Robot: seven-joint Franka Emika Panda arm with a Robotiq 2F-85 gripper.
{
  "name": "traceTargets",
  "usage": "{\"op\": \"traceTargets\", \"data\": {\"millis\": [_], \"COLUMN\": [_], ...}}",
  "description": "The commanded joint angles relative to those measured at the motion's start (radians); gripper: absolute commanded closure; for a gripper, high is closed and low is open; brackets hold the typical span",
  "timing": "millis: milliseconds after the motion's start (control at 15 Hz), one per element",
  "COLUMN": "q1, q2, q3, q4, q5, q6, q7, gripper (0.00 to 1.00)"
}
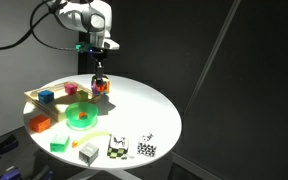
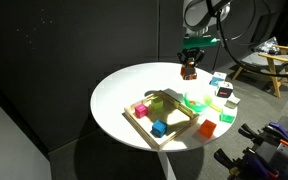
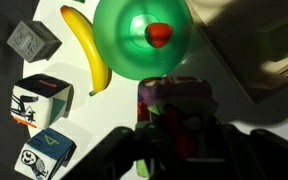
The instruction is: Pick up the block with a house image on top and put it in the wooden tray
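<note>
My gripper is shut on the block with the house image, a small cube with red sides. It holds the block well above the table, as both exterior views show. In the wrist view the block sits between the dark fingers of the gripper, and its top face shows. The wooden tray lies apart from the gripper and holds a few coloured blocks. It also shows in an exterior view and at the right edge of the wrist view.
A round green dish with a small red thing lies just beyond the gripper. A banana, a grey cube and two black-and-white patterned cubes lie nearby. An orange block and a green block sit near the table edge.
</note>
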Motion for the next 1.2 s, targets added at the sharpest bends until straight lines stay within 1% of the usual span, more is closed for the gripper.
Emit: {"op": "traceTargets", "data": {"millis": [0,133,267,333,933,1000,1133], "q1": [0.016,0.018,0.010,0.010,0.010,0.013,0.022], "q2": [-0.051,-0.056,-0.059,-0.020,-0.029,-0.030,-0.028], "q3": [0.016,0.029,0.042,0.039,0.044,0.048,0.056], "q4": [-0.052,-0.062,-0.068,-0.034,-0.044,-0.046,-0.049], "q5": [-0.001,0.002,0.014,-0.003,-0.003,0.003,0.010], "q6": [-0.012,-0.012,-0.001,-0.002,-0.002,-0.007,-0.015], "q7": [0.098,0.121,0.097,0.100,0.100,0.106,0.127], "gripper": [0.82,0.82,0.82,0.57,0.57,0.82,0.82]}}
